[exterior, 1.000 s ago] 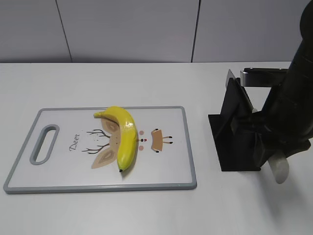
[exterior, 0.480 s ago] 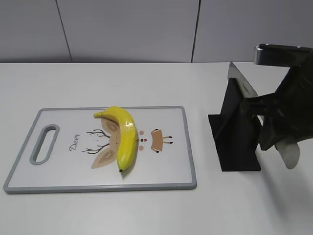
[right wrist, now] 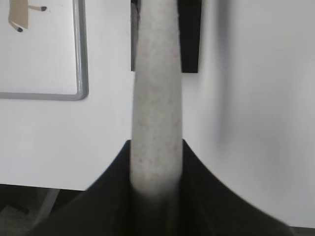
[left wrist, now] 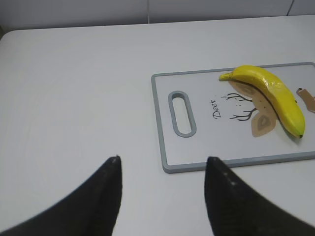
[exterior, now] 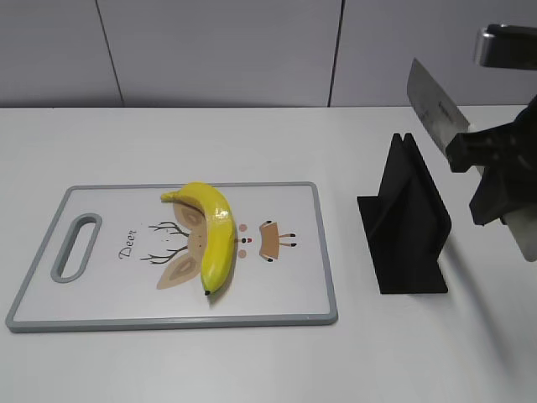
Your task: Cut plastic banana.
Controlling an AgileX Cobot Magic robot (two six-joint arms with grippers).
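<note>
The plastic banana (exterior: 215, 233) lies on the white cutting board (exterior: 101, 285), over its deer print; it also shows in the left wrist view (left wrist: 273, 96). My right gripper (exterior: 491, 180) is shut on a knife's pale handle (right wrist: 156, 108) and holds the knife in the air at the right. The grey blade (exterior: 435, 107) points up and left above the black knife stand (exterior: 407, 218). My left gripper (left wrist: 162, 164) is open and empty over bare table, near the board's handle end (left wrist: 181, 113). It is out of the exterior view.
The black knife stand also shows in the right wrist view (right wrist: 189, 34), right of the board's corner (right wrist: 81, 73). The white table runs back to a grey panelled wall (exterior: 218, 50).
My right gripper has lifted the knife up and to the right, drawing the blade out of the black stand. The banana and the board have not moved.
</note>
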